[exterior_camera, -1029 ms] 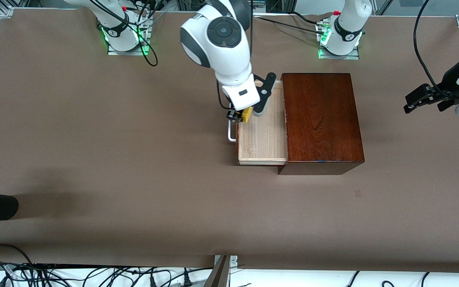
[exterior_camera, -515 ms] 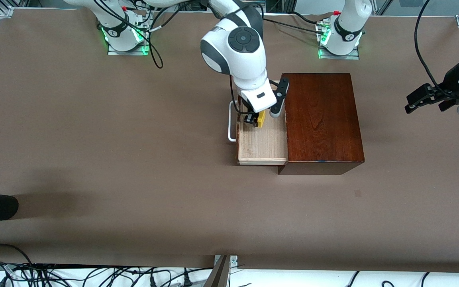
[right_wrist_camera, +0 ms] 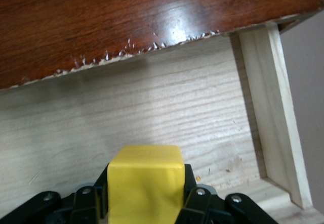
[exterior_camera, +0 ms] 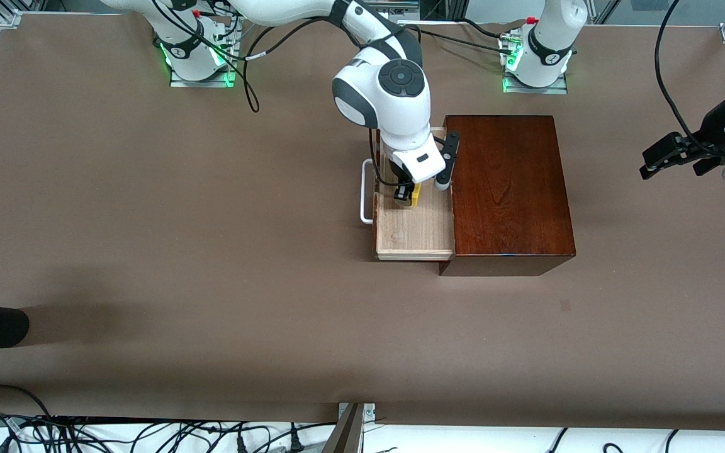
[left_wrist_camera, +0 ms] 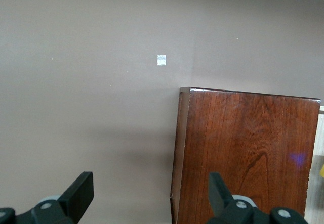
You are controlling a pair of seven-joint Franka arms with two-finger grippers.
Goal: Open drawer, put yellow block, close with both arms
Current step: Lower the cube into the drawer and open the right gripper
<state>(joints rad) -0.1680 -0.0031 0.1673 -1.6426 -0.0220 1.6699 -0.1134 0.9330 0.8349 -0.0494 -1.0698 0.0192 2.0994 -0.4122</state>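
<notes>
Reaching over the pulled-out drawer (exterior_camera: 416,229), the right gripper (exterior_camera: 408,194) is clamped on the yellow block (exterior_camera: 414,194), which hangs just above the pale wood floor of the tray. From the front view the block is only a sliver of yellow under the arm's white wrist, and the white bar handle (exterior_camera: 365,192) shows on the drawer's front, toward the right arm's end of the table (exterior_camera: 148,251). The right wrist view gives what the front view hides: the yellow block (right_wrist_camera: 146,183) pinched between the black fingers (right_wrist_camera: 200,204), the tray's grain, one raised side wall, and the chipped lower edge of the dark wooden box (right_wrist_camera: 126,16) above the opening. The left gripper (exterior_camera: 674,157) waits with its fingers apart, over bare table at the left arm's end. Its wrist view looks down on the box top (left_wrist_camera: 243,153) and a small pale speck (left_wrist_camera: 161,60) on the table.
</notes>
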